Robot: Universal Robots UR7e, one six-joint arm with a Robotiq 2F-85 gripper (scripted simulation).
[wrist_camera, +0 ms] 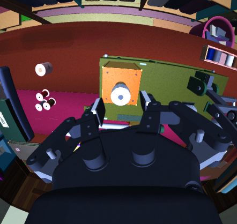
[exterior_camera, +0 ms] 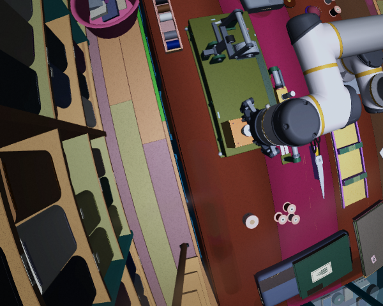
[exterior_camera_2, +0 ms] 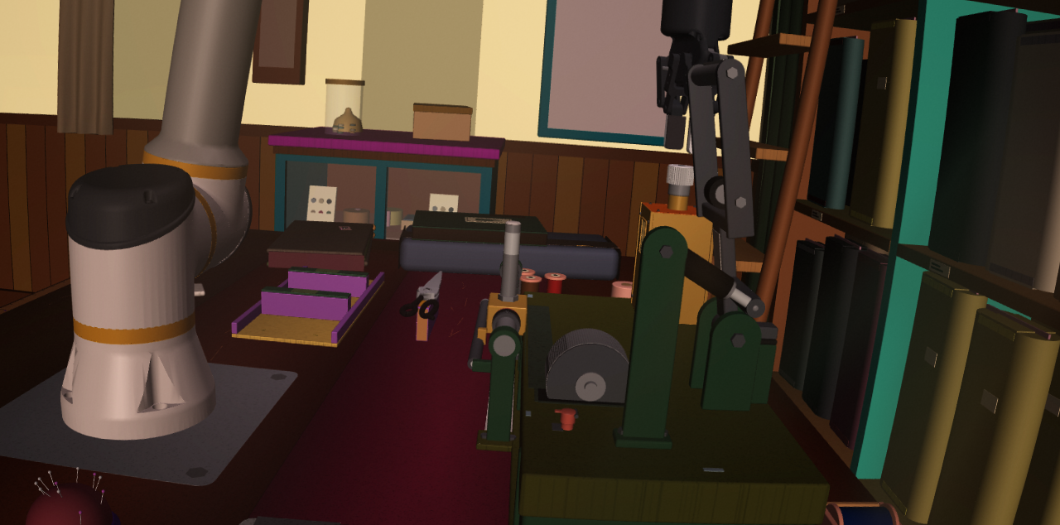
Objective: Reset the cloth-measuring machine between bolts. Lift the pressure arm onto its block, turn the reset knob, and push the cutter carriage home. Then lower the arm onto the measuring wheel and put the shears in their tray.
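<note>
My gripper [exterior_camera_2: 673, 133] [wrist_camera: 120, 107] hangs straight above the white ribbed reset knob [wrist_camera: 120, 95] [exterior_camera_2: 679, 177]. The knob sits on an orange box [exterior_camera: 239, 132] at one end of the green machine base [exterior_camera: 233, 82]. The grey pressure arm [exterior_camera_2: 715, 144] stands raised, at the other end of the base, well away from my fingers. The measuring wheel [exterior_camera_2: 588, 366] lies below it. The yellow cutter carriage [exterior_camera: 282, 94] with its upright grey handle [exterior_camera_2: 511, 259] sits on the rail at the base's edge. The shears [exterior_camera: 319, 166] lie on the pink mat next to the purple-edged tray [exterior_camera: 350, 161]. My gripper is open and holds nothing.
Tall shelves of cloth bolts [exterior_camera_2: 956, 188] stand along the far side of the machine. Three thread spools [exterior_camera: 287, 214] and a single spool [exterior_camera: 250, 220] lie on the table. A dark case with a green book [exterior_camera: 304, 270] sits past them.
</note>
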